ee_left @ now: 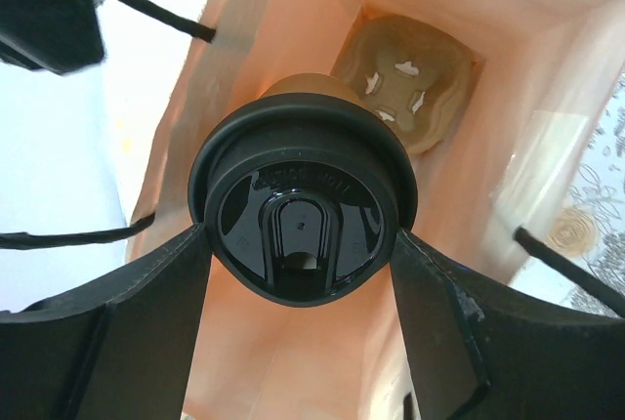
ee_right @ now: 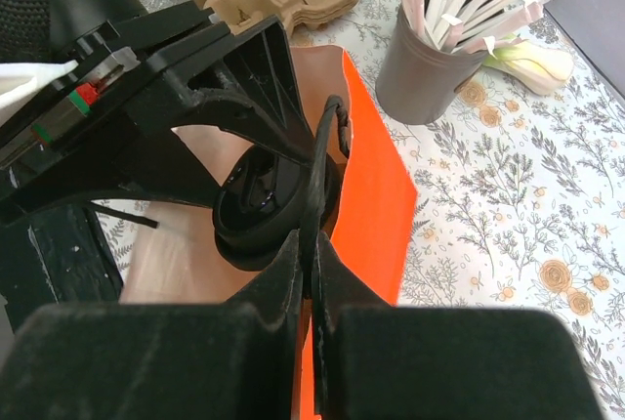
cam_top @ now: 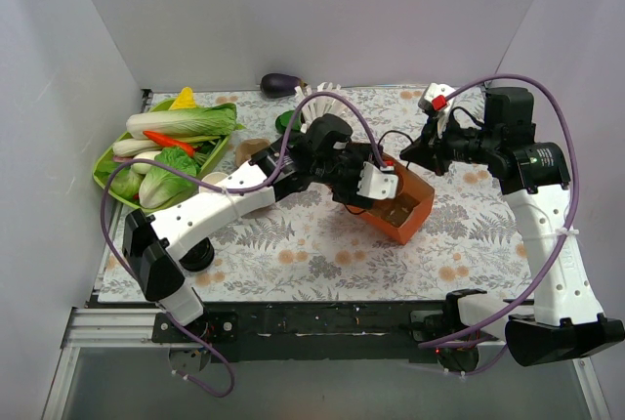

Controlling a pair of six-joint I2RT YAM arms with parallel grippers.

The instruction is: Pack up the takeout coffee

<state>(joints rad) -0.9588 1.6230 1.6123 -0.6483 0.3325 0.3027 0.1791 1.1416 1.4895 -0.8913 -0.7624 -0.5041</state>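
My left pincer [ee_left: 301,249] grips takeout coffee [ee_left: 301,195] at lid, within orange paper bag [ee_right: 369,195] mouth; my right pincer [ee_right: 311,254] pinches its handle [ee_right: 327,137]. Lowering, release remain.

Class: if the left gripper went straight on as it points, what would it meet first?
Probably the brown moulded-pulp cup carrier at the orange paper bag's bottom, touched first by the black-lidded kraft-paper cup the left gripper holds; depth unclear.
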